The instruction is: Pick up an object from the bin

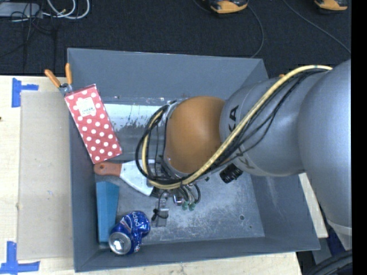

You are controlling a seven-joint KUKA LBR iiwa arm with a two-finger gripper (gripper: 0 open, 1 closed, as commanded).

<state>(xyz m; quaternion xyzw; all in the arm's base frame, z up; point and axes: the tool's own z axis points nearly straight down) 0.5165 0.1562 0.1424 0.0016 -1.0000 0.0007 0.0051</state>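
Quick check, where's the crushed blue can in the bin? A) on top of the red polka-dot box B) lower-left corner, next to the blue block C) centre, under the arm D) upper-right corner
B: the crushed blue can lies in the view's lower-left corner of the bin, right beside the blue block.

**Four things at the bin's left side**

A crushed blue can (129, 234) with white print lies on its side in the front left corner of the bin (172, 67), silver top facing the front left. Just beside it, a long blue block (106, 208) lies along the left wall. Above the block lies a spatula (123, 175), with its orange-brown handle to the left and its white blade partly hidden on the right. A red, white-dotted box (93, 124) lies slanted at the back left.
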